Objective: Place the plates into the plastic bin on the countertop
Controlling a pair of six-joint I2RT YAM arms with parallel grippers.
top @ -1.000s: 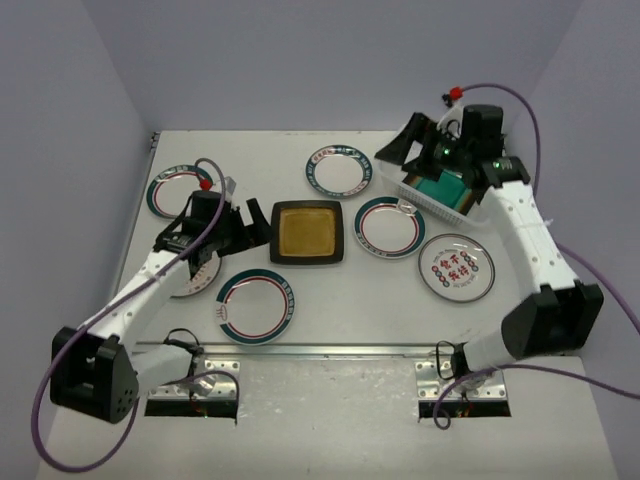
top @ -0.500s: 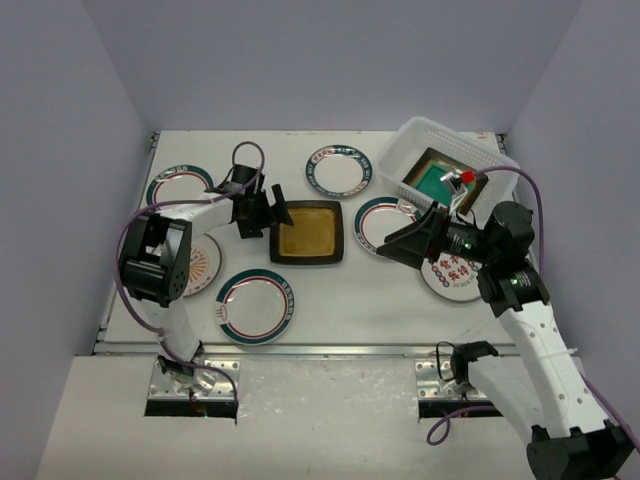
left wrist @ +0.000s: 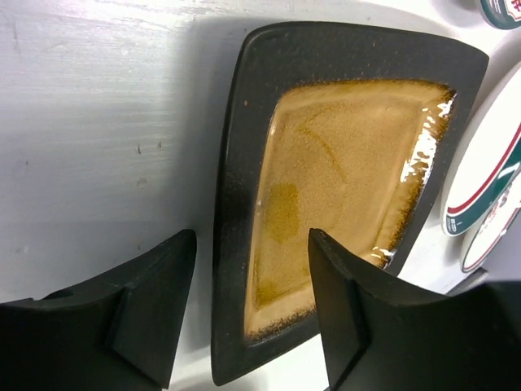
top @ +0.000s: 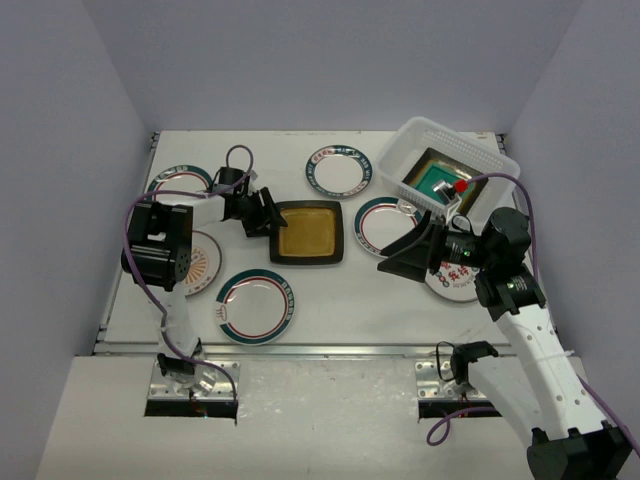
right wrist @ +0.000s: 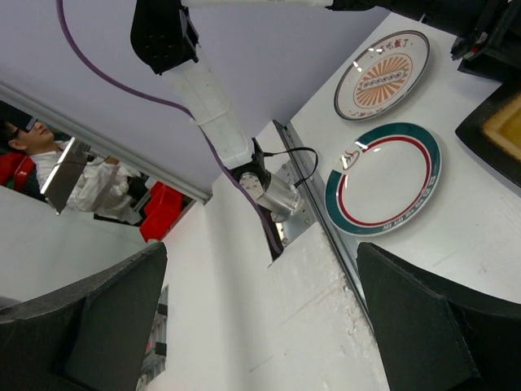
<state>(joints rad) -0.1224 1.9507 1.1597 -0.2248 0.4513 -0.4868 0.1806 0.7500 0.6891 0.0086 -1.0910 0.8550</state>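
An amber square plate [top: 307, 232] with a dark rim lies at mid-countertop [top: 350, 300]. My left gripper [top: 268, 215] is at its left edge. In the left wrist view the fingers straddle the rim of that plate [left wrist: 326, 187], one finger [left wrist: 155, 309] outside with a small gap, the other over the glaze; my left gripper [left wrist: 252, 318] is half open. My right gripper [top: 398, 256] hovers wide open and empty near a ringed round plate [top: 388, 227]. The plastic bin [top: 490, 152] at back right holds a teal square plate [top: 437, 182].
Other round plates lie at the back [top: 338, 172], the far left [top: 170, 185], the front left [top: 255, 305], a sunburst one [top: 198, 262] under the left arm, and a red-character one [top: 452, 278] under the right arm. The metal front edge [top: 330, 350] borders the countertop.
My right arm swung away from the bin toward the front, staying open. My left gripper moved onto the amber plate's left edge and its jaws narrowed around the rim.
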